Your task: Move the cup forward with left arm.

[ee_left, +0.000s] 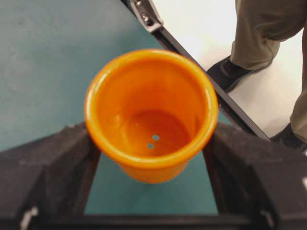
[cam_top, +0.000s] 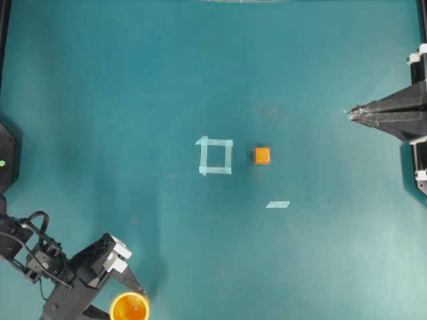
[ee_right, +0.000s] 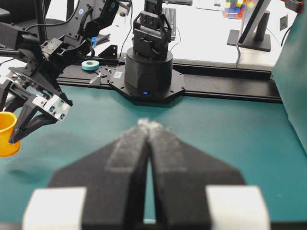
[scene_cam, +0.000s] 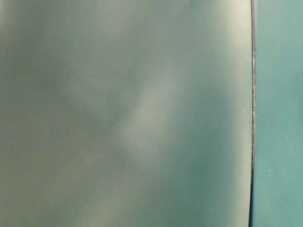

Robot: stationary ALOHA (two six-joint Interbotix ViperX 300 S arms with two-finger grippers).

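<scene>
My left gripper (cam_top: pixel 133 303), black and two-fingered, stands spread wide at the near left corner of the teal table (cam_top: pixel 133 87), its fingers flanking the small round yellow-orange plastic cup (cam_top: pixel 129 307). Whether the fingers (ee_left: pixel 57 158) press its wall, I cannot tell. My right gripper (cam_top: pixel 350 112) is pinched to a point at the far right edge. A small orange cube (cam_top: pixel 262 155) sits beside a pale tape square (cam_top: pixel 215 156) mid-table.
</scene>
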